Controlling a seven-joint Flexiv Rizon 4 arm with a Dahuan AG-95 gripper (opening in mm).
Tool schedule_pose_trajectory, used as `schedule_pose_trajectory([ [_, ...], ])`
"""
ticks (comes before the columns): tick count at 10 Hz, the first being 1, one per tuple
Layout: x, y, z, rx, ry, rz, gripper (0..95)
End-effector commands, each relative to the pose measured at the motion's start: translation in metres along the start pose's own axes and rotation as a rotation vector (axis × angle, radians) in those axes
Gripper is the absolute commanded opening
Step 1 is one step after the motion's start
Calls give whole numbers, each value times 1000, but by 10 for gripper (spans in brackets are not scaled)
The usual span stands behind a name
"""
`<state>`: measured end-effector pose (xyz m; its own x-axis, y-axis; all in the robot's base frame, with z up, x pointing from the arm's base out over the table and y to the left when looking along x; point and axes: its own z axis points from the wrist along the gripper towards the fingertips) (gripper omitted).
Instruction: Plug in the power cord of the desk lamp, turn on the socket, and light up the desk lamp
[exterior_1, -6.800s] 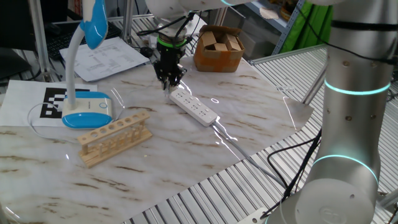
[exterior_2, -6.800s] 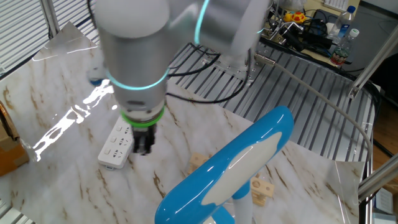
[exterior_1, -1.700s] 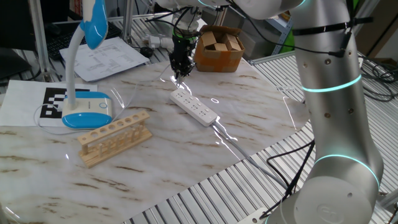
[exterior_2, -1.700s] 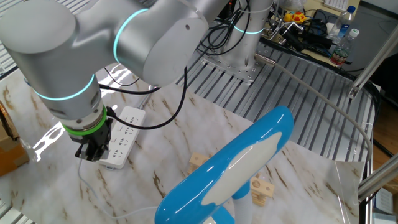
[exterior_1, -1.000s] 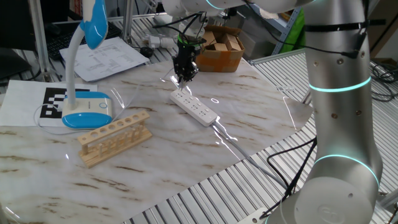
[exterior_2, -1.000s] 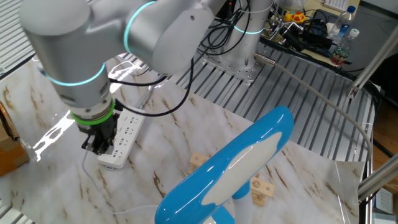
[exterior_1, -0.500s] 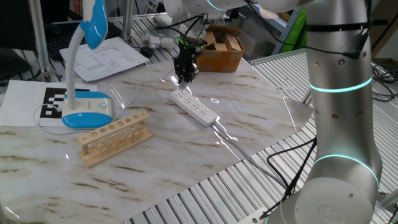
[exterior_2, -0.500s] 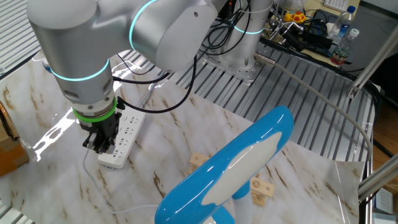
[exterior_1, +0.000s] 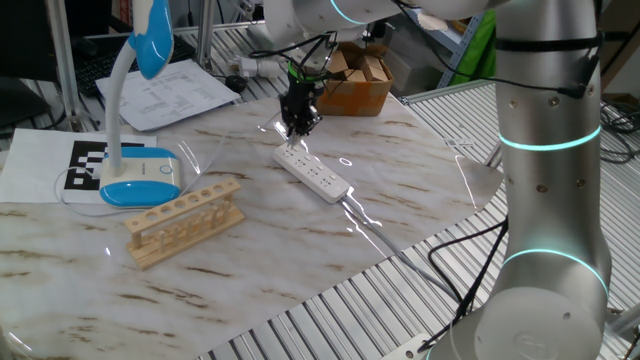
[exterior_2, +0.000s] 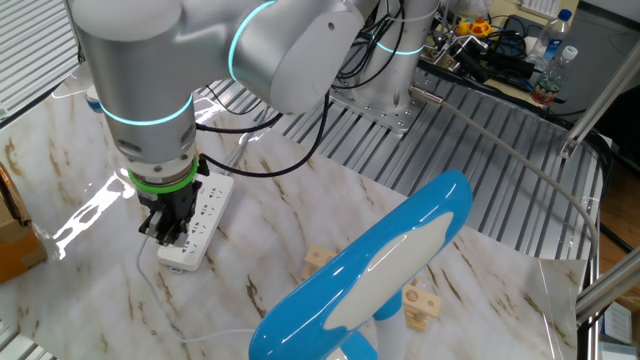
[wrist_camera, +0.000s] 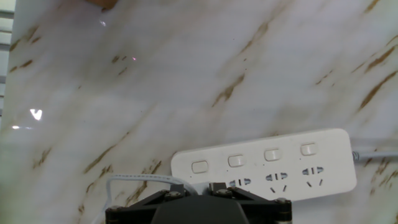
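Observation:
The socket (exterior_1: 315, 173) is a long white power strip lying flat on the marble table, also seen in the other fixed view (exterior_2: 202, 222) and the hand view (wrist_camera: 267, 163). My gripper (exterior_1: 298, 127) hangs over its far end, shut on the small white plug (wrist_camera: 198, 186) of the power cord (wrist_camera: 134, 178). The plug sits just above the strip's end outlet; whether it touches is hidden by the fingers. The desk lamp (exterior_1: 140, 178) stands at the left, its blue head (exterior_2: 370, 270) unlit.
A wooden test-tube rack (exterior_1: 185, 218) lies in front of the lamp base. A cardboard box (exterior_1: 352, 78) stands behind the gripper, and papers (exterior_1: 170, 95) lie at the back left. The strip's thick cable (exterior_1: 385, 238) runs off the front right table edge.
The gripper has crept a little closer over the strip's end with the plug still held. Nothing else has moved.

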<state>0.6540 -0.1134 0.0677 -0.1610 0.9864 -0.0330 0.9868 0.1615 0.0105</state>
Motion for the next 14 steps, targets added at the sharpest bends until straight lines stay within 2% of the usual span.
schedule_pose_trajectory([
  [1, 1, -1, 2, -3, -3, 3, 0],
  [8, 2, 0, 5, -20, -15, 8, 0],
  [14, 3, 1, 9, -24, -26, 15, 0],
])
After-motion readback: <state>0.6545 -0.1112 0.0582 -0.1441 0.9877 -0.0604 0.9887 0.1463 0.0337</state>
